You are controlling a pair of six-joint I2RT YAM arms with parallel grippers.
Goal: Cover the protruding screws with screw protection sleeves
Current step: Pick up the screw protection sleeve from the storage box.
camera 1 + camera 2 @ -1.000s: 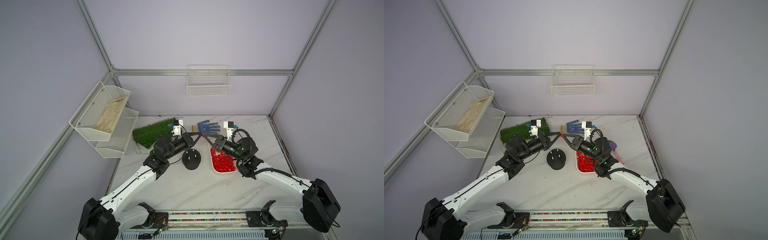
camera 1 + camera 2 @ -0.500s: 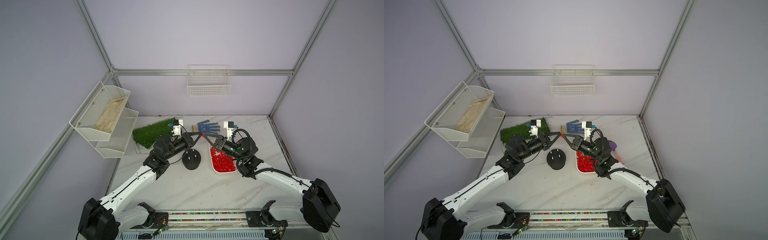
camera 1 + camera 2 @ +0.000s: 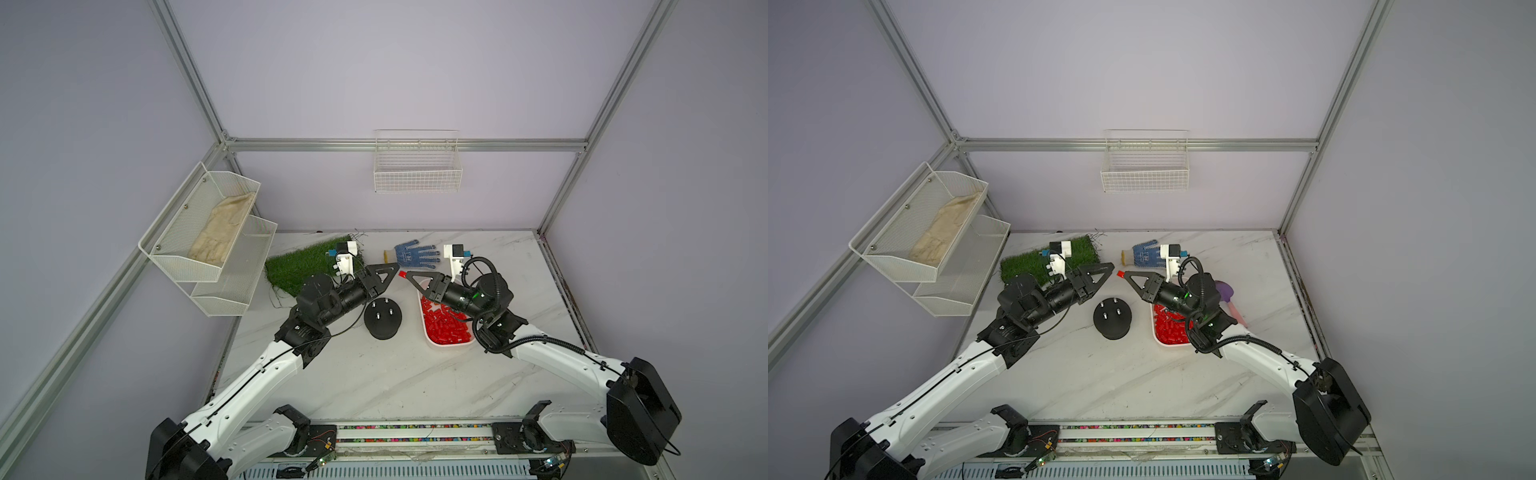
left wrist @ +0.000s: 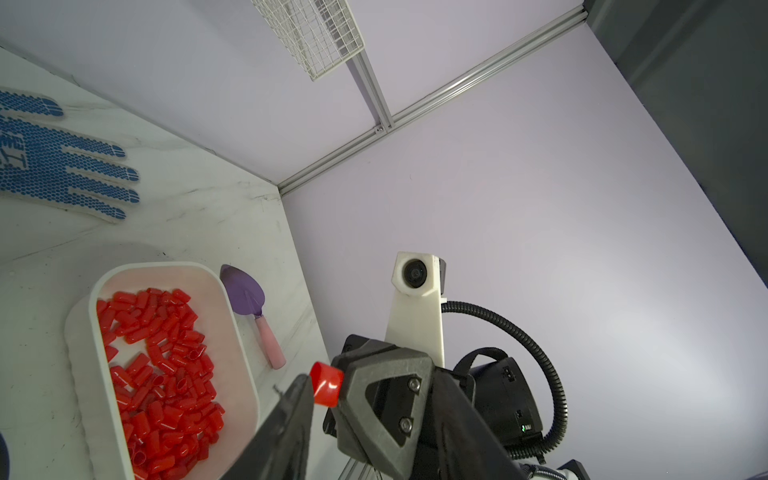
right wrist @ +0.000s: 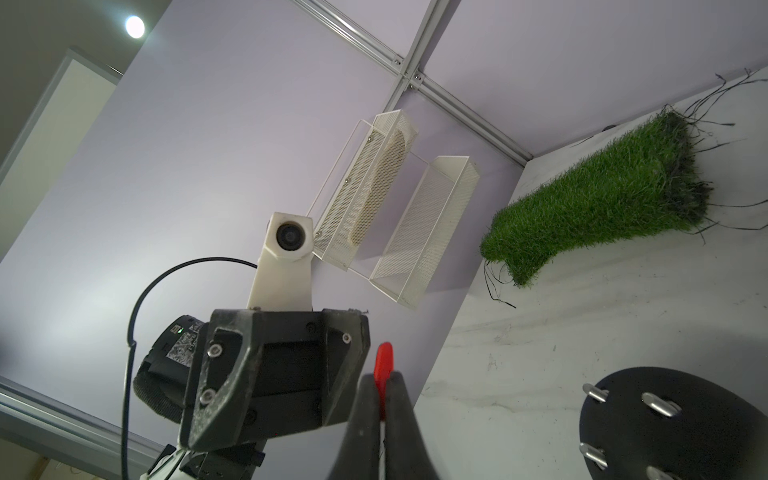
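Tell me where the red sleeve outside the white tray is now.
In both top views the red sleeve is held in the air at the tip of the right gripper, facing the left gripper, beyond the black dome base.

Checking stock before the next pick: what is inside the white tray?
Loose red sleeves heaped in the white tray, nothing else visible. In both top views the right arm covers the tray's far end; the floor beneath the heap is mostly hidden.

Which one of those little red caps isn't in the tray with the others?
The red cap pinched at the tip of the right claw, held up in the air; all the other caps lie in the white tray.
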